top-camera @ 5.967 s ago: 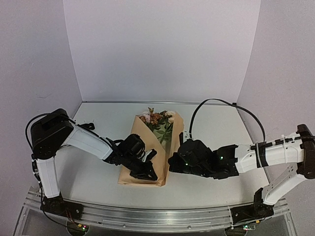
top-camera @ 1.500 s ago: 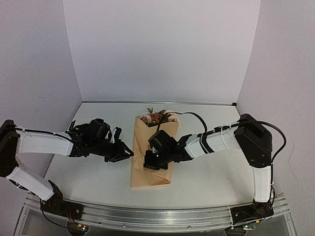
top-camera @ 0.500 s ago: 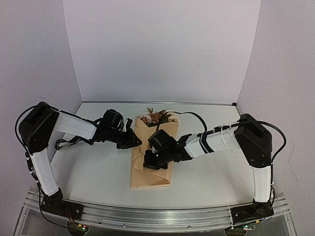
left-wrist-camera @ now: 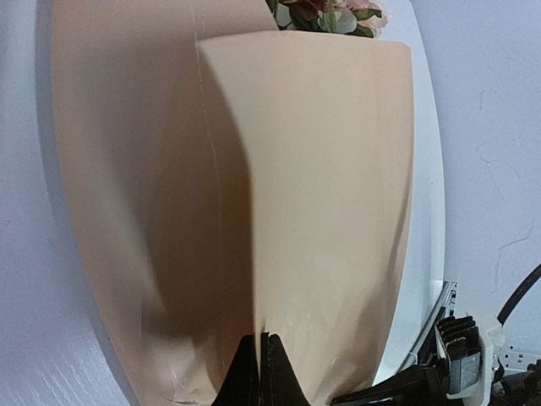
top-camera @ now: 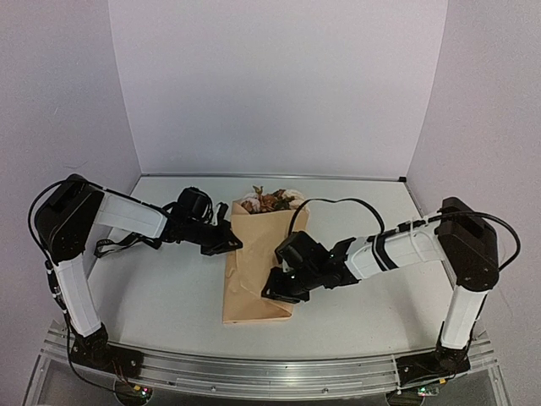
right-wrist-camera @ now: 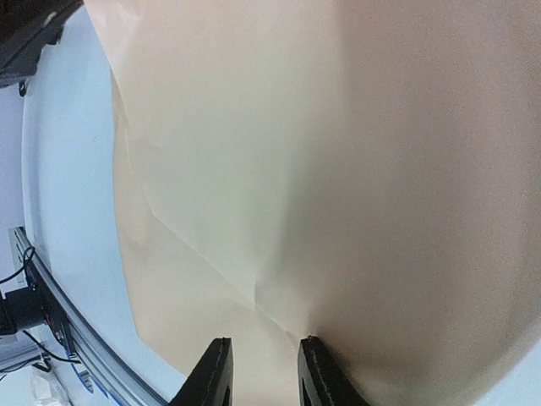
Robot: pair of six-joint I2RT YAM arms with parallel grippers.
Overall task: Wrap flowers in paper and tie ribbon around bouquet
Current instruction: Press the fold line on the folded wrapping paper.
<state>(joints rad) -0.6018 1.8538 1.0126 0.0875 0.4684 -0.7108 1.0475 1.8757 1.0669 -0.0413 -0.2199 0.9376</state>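
Note:
The bouquet lies in the middle of the table as a tan paper (top-camera: 254,275) cone, narrow end toward the arms. The flowers (top-camera: 269,201) show at its far wide end, cream, pink and brown. My left gripper (top-camera: 234,246) is at the cone's left edge. In the left wrist view it (left-wrist-camera: 259,340) is shut on the edge of a paper (left-wrist-camera: 321,169) fold, with blooms (left-wrist-camera: 325,13) at the top. My right gripper (top-camera: 270,293) sits at the cone's lower right. Its jaws (right-wrist-camera: 264,348) stand open just over the paper (right-wrist-camera: 338,127), holding nothing. The ribbon is out of view.
An aluminium rail (top-camera: 254,372) runs along the near edge of the white table (top-camera: 161,296). White walls close in the back and both sides. The right arm's black cable (top-camera: 325,203) loops above the cone's right side. Parts of the right arm (left-wrist-camera: 456,364) show beside the paper.
My right gripper has opened, let go of the paper and drawn back to the right. My left gripper has shut on the paper's left edge.

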